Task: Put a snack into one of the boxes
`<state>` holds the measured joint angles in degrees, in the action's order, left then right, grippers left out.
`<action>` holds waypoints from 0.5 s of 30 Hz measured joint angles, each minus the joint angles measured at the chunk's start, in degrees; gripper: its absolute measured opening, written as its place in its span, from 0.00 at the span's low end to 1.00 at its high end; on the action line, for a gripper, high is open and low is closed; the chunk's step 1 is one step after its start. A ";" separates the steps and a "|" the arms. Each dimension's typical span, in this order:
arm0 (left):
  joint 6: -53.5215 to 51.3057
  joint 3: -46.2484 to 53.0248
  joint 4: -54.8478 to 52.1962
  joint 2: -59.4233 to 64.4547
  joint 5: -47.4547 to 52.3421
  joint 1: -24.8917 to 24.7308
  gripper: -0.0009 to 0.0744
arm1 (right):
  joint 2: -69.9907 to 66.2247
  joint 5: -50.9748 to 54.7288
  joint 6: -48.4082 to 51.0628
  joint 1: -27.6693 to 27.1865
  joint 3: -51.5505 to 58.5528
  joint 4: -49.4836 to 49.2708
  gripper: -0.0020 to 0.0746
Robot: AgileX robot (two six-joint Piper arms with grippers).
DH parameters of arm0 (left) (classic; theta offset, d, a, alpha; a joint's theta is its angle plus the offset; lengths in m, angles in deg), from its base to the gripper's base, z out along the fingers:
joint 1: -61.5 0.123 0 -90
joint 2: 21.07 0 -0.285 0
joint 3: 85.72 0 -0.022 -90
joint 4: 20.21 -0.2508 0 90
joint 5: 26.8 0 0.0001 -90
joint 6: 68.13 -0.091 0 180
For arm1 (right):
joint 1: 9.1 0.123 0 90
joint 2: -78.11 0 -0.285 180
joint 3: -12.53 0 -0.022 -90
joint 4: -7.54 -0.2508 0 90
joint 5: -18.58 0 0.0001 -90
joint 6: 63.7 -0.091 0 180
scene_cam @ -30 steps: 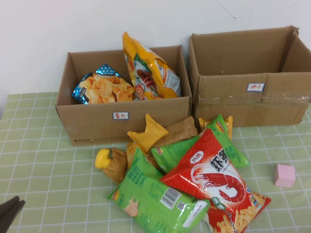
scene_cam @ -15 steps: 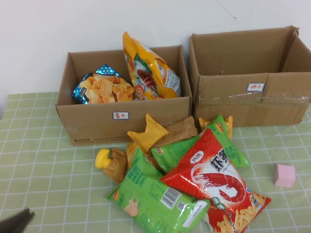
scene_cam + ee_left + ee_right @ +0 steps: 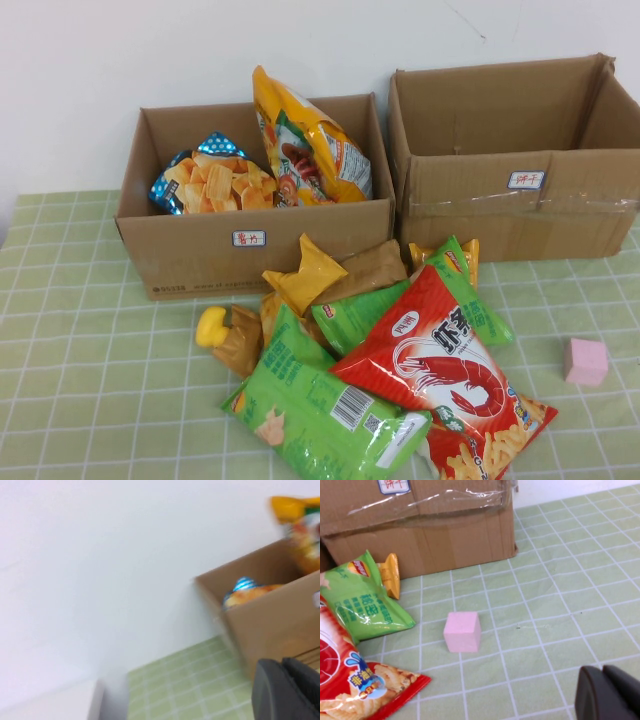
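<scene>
A pile of snack bags lies in front of two cardboard boxes: a red shrimp-chip bag (image 3: 440,370), a big green bag (image 3: 320,405), a yellow packet (image 3: 305,275) and others. The left box (image 3: 200,255) holds a blue-and-orange bag (image 3: 210,180) and an upright yellow bag (image 3: 305,140). No contents show in the right box (image 3: 520,210). My left gripper (image 3: 282,672) is shut and empty, off to the left of the left box (image 3: 270,620). My right gripper (image 3: 602,675) is shut and empty over the cloth, right of the pile. Neither gripper shows in the high view.
A pink cube (image 3: 585,361) sits on the green checked cloth right of the pile; it also shows in the right wrist view (image 3: 463,631). A white wall stands behind the boxes. The cloth's near left part (image 3: 100,400) is bare.
My left gripper, seen at the high view's bottom left corner a second ago, has dropped back out of that view. The snacks and boxes have not moved.
</scene>
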<state>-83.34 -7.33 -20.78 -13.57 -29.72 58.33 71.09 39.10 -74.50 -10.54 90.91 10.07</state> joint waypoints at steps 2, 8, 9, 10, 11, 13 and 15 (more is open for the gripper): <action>0.65 0.00 0.22 -0.23 1.44 2.62 0.01 | 0.00 0.00 0.00 0.00 0.00 0.11 0.02; 4.29 0.00 0.57 -0.35 9.90 5.16 0.01 | 0.00 0.00 0.00 0.00 0.00 0.11 0.02; 4.90 0.00 0.57 -0.45 10.81 4.92 0.01 | 0.00 0.00 0.00 0.00 0.00 0.11 0.02; 5.60 0.00 0.57 -0.45 11.97 4.23 0.01 | 0.00 0.00 0.00 0.00 0.00 0.11 0.02; 5.99 0.00 0.57 -0.45 13.16 3.67 0.01 | 0.00 0.00 0.00 0.00 0.00 0.11 0.02; 6.23 0.00 0.57 -0.45 15.63 2.94 0.01 | 0.00 0.00 0.00 0.00 0.00 0.11 0.02; 6.78 0.00 0.57 -0.45 18.09 2.22 0.01 | 0.00 0.00 0.00 0.00 0.00 0.11 0.02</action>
<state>-76.56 -7.33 -20.21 -14.02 -11.63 60.54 71.09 39.10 -74.50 -10.54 90.91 10.18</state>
